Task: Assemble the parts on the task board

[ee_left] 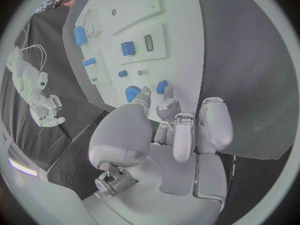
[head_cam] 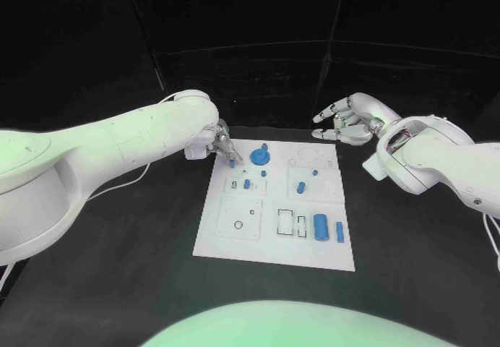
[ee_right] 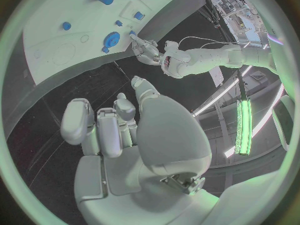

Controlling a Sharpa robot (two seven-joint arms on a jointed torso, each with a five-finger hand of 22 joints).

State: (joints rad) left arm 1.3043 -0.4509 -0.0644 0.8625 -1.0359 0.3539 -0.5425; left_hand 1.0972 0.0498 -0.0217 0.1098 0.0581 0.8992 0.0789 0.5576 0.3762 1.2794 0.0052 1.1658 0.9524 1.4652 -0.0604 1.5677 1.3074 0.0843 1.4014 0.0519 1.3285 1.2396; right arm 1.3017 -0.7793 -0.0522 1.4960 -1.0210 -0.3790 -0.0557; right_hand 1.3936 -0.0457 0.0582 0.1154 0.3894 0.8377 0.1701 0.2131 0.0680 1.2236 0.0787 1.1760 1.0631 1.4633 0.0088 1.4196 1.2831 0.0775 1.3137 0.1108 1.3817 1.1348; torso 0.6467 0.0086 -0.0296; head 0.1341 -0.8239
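The white task board lies mid-table with several blue parts on it: a round geared piece, small pegs and a thick cylinder. My left hand hovers over the board's far left corner with a small blue peg just beyond its fingertips. In the left wrist view that peg sits on the board, next to the geared piece. My right hand hangs above the far right corner, fingers apart, holding nothing.
The board carries raised white panels with cut-out slots and round sockets. Black table surrounds it on all sides. The right wrist view shows the board and my left hand beyond it.
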